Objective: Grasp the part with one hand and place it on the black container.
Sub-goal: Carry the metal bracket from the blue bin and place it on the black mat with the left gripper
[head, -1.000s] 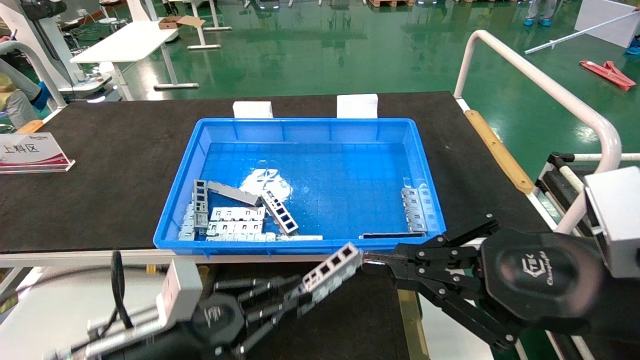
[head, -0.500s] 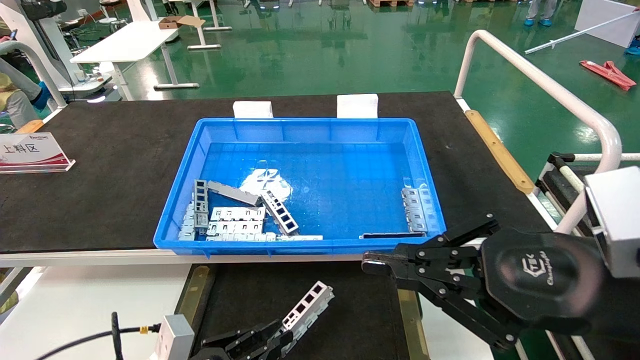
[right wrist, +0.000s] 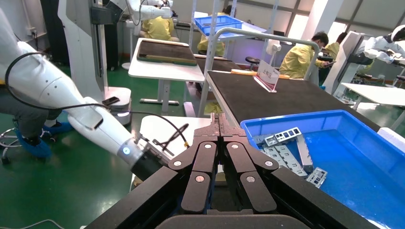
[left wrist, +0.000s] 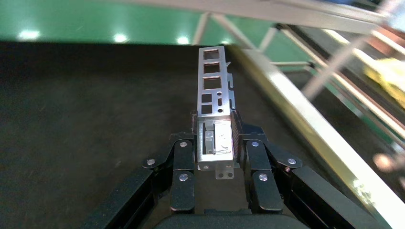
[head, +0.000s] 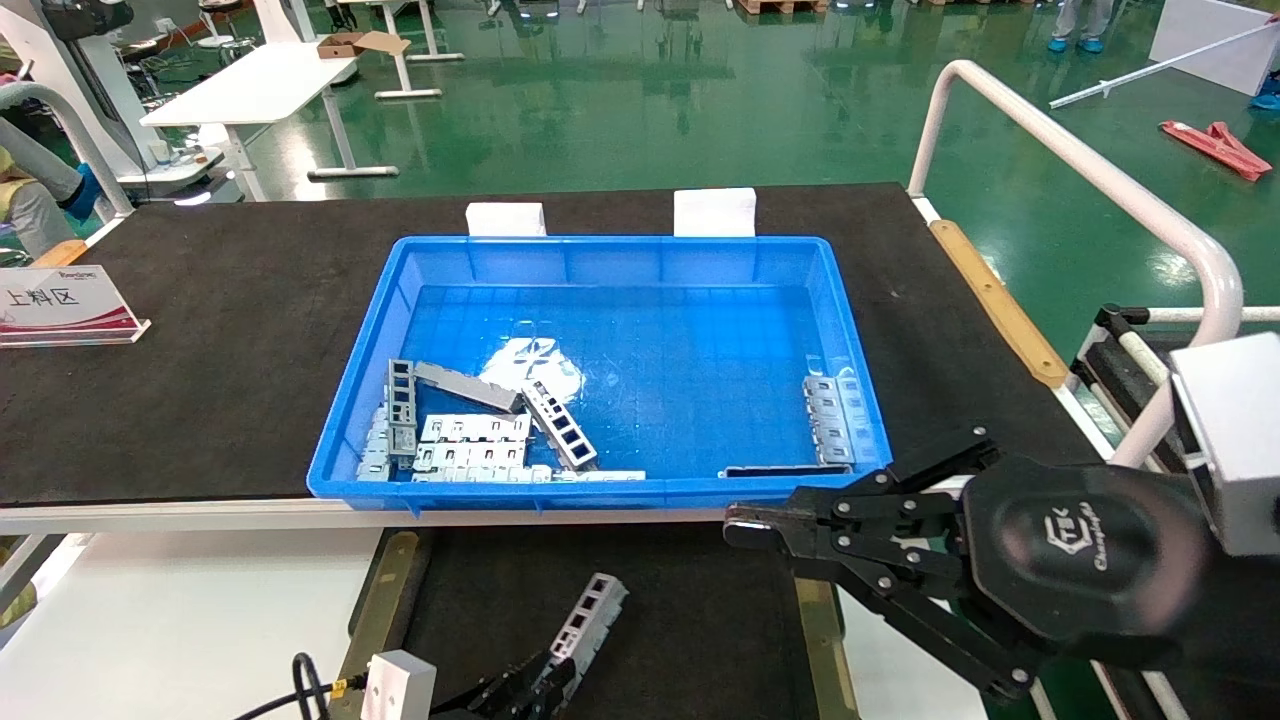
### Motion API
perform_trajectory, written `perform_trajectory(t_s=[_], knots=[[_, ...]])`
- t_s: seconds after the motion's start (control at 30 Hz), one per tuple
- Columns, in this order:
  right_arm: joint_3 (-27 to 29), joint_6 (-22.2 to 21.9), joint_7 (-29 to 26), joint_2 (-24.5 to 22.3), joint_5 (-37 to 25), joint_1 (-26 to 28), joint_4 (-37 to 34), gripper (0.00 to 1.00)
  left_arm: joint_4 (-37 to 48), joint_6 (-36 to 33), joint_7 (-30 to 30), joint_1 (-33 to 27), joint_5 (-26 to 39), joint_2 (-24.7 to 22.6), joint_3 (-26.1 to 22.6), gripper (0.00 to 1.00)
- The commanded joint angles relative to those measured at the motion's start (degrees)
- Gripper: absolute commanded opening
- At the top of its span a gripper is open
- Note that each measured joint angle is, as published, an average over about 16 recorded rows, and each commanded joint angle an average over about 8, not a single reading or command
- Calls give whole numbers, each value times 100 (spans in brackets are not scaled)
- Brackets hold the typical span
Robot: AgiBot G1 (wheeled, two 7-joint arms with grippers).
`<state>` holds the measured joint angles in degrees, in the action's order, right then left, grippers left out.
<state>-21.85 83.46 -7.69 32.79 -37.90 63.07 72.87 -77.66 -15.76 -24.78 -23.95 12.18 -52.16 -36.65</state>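
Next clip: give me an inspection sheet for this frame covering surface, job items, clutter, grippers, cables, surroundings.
Surface: black mat table behind; black container in front, low.
Job's things: part clamped in left gripper, tilted up above the black container.
Clutter: blue bin holds more metal pieces; label stand on the table's left side.
Grippers: left gripper shut on the part; right gripper shut, empty, near the bin's front rim.
Cables: black cable by the left wrist.
Surroundings: green floor, white rail.

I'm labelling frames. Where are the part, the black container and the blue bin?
part [left wrist: 213,86], left wrist view, windowed middle.
black container [head: 700,620], head view, bare felt.
blue bin [head: 600,244], head view, far rim.
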Motion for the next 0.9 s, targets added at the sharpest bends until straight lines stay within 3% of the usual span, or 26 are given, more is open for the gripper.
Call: perform_trajectory(t_s=[0.03,0.4,0.9], knots=[[0,0,0,0,0,0,0,0,-7,386,-22,39,-59,-217,81,0],[-1,0,0,0,0,0,0,0,15,1622,-137,-27,-43,-1218,350,0],[-1,-1,1,-1,1,0,0,0,208,2511,-267,-110,245,-2210,757,0]])
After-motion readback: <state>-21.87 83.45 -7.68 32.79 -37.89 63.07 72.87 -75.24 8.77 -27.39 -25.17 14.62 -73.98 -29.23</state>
